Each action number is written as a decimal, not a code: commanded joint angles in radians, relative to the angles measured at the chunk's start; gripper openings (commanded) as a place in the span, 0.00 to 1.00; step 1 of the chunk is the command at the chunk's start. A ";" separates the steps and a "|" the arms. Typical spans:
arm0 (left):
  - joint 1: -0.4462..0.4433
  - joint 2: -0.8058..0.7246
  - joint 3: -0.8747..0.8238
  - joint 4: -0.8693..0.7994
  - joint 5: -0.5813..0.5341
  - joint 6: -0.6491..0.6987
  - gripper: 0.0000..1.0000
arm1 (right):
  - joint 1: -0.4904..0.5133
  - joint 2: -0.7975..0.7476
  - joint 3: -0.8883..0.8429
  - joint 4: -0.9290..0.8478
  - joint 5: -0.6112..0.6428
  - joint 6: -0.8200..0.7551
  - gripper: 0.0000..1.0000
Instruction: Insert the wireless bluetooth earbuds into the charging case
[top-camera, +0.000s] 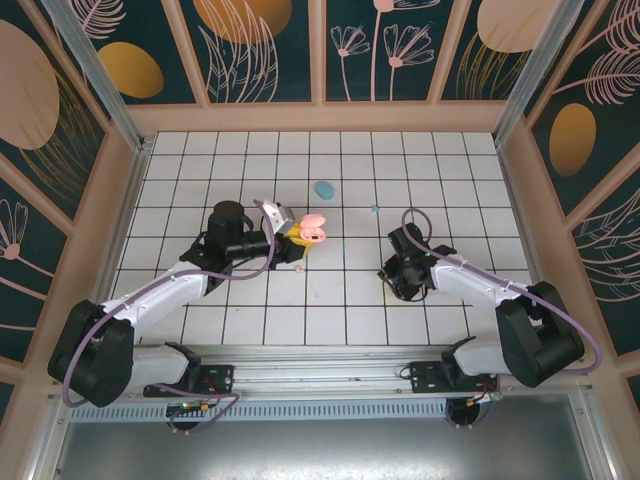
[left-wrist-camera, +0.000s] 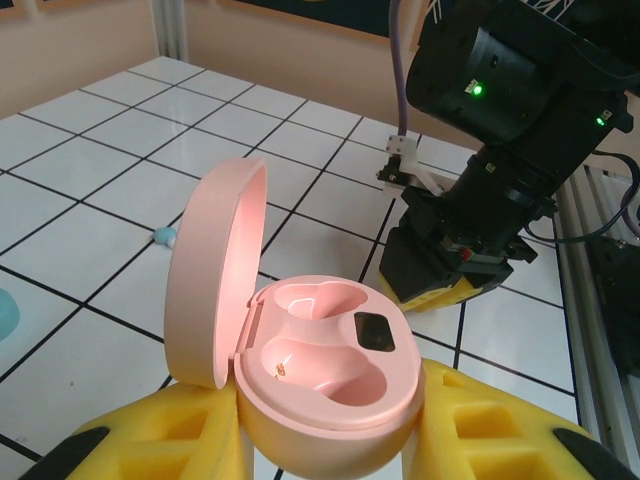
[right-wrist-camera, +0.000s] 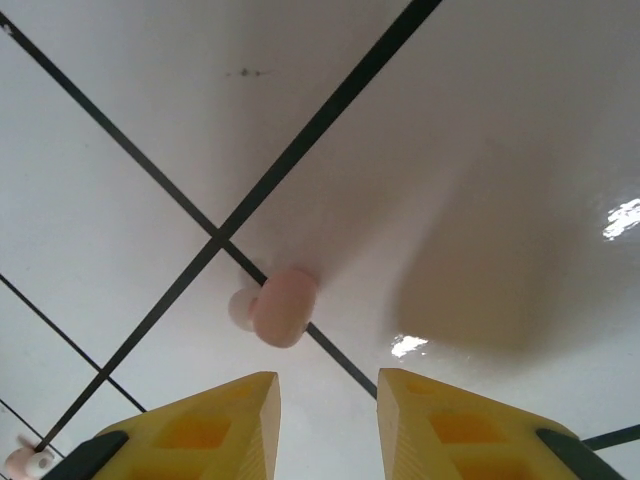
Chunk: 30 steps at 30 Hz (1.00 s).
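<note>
Near pink earbud (right-wrist-camera: 283, 306), right end effector (right-wrist-camera: 328, 380) parted, empty

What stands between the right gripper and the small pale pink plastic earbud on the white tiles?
Nothing visible. The pale pink earbud lies on bare tile just ahead of the open right gripper.

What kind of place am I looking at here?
Probably a robot test booth: a white tiled table walled by floral panels, with robot arms bolted to a metal rail.
</note>
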 joint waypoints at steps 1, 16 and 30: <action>0.006 0.015 0.043 0.014 0.011 0.031 0.11 | -0.026 0.001 -0.020 0.043 -0.011 0.025 0.32; 0.006 0.003 0.028 -0.010 0.015 0.053 0.11 | -0.037 0.083 0.030 0.063 -0.034 -0.005 0.28; 0.006 -0.029 0.014 -0.047 0.006 0.069 0.10 | -0.037 0.203 0.112 0.046 -0.045 -0.083 0.24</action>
